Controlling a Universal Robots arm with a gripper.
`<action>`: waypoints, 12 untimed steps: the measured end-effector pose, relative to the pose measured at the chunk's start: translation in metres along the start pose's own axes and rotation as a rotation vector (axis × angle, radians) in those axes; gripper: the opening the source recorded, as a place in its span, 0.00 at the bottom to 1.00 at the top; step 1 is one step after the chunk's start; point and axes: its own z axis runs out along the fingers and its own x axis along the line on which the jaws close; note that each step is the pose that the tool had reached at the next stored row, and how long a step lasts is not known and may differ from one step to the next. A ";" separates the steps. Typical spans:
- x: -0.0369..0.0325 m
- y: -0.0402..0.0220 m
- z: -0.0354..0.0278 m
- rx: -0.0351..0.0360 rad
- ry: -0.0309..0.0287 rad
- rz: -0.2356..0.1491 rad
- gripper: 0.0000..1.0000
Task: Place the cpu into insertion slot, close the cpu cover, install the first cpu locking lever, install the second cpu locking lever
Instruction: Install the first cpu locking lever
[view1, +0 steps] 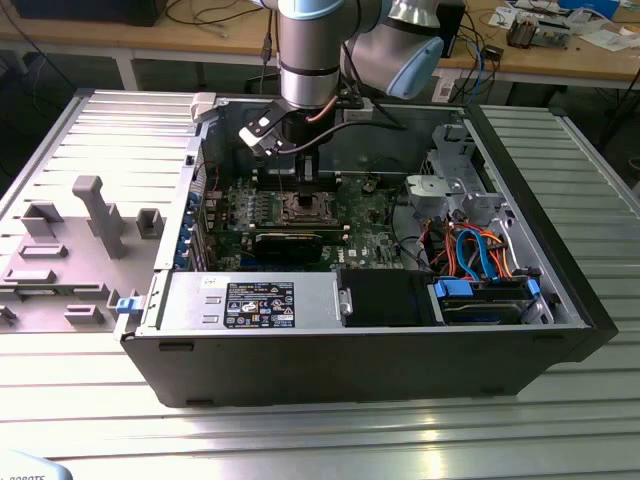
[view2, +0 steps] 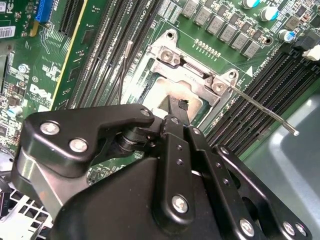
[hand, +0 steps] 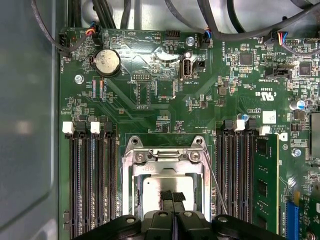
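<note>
Pincer (hand: 173, 196) is pressed together, tips held over the cpu (hand: 155, 189), which is framed by the cpu cover (hand: 129, 172). One locking lever (view2: 262, 110) is seen angled out.

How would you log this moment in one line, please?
gripper | jaws shut | over seated cpu | lever unlatched

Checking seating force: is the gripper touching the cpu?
Cannot tell. In the first wrist view the gripper sits over the cpu, seen along its own axis, so any gap is hidden.

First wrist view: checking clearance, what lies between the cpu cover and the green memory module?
In the first wrist view: empty black memory slots and a thin lever.
</note>
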 end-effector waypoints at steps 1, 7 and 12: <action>0.0000 0.0002 0.0000 0.0000 0.0000 0.000 0.11; -0.0017 0.0007 -0.0157 0.0003 -0.0004 0.000 0.11; -0.0041 0.0011 -0.0386 0.0004 -0.0009 0.000 0.11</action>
